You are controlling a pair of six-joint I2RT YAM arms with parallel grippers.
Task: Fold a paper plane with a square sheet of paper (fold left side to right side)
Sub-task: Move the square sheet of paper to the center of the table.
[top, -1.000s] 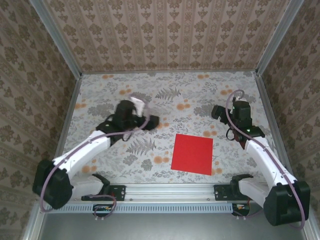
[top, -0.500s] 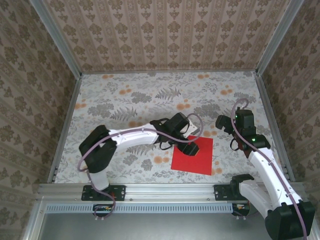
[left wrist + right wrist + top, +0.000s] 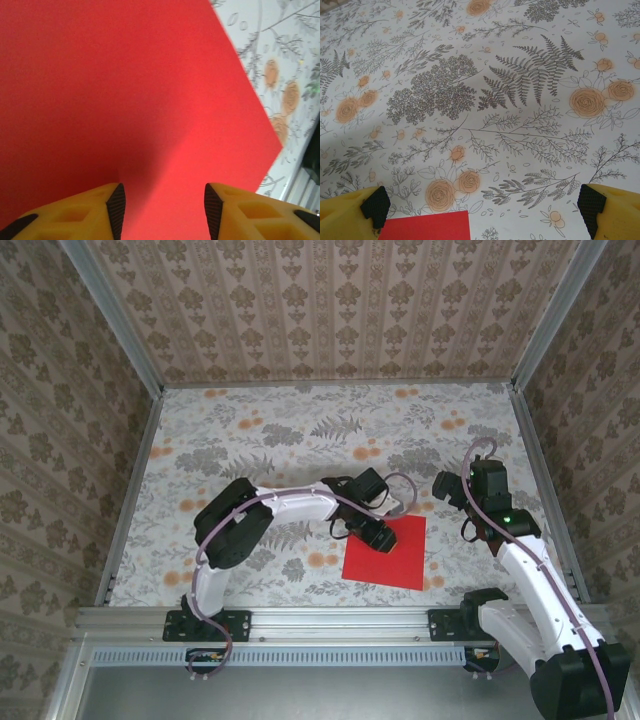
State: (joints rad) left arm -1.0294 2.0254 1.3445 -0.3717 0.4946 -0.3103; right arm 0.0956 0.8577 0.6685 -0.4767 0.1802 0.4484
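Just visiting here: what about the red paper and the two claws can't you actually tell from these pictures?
Top view: the left gripper hides the far left corner of the square sheet of paper; touching or hovering, unclear.
Left wrist view: the sheet runs off the top and left edges.
Right wrist view: the bottom edge cuts off most of the sheet, near the right gripper.

Matt red paper [image 3: 396, 562], floral tablecloth [image 3: 250, 430]
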